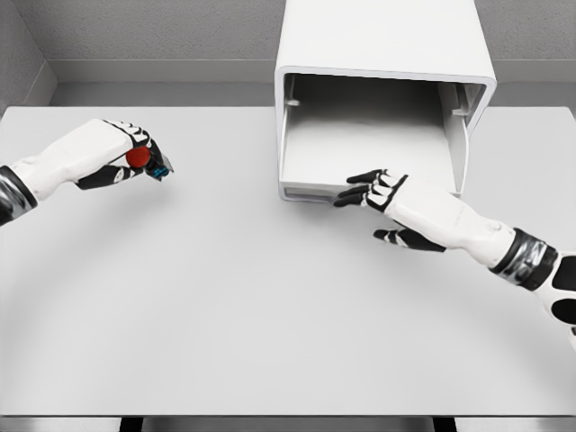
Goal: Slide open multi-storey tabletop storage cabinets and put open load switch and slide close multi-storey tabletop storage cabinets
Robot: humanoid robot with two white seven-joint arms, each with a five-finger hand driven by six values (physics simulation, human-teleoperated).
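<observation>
A white storage cabinet (387, 54) stands at the back of the table, right of centre, and its drawer (360, 148) is pulled out toward me, empty inside. My right hand (364, 191) reaches the drawer's front lip (310, 191), its black fingertips resting on or just at the edge. On the left side, my left hand (135, 155) is lifted slightly above the table and curled around the load switch (148, 162), a small part with a red knob and a blue-black body.
The white table (234, 306) spreads wide in front of the cabinet, its front edge near the bottom of the picture. Grey walls rise behind the table.
</observation>
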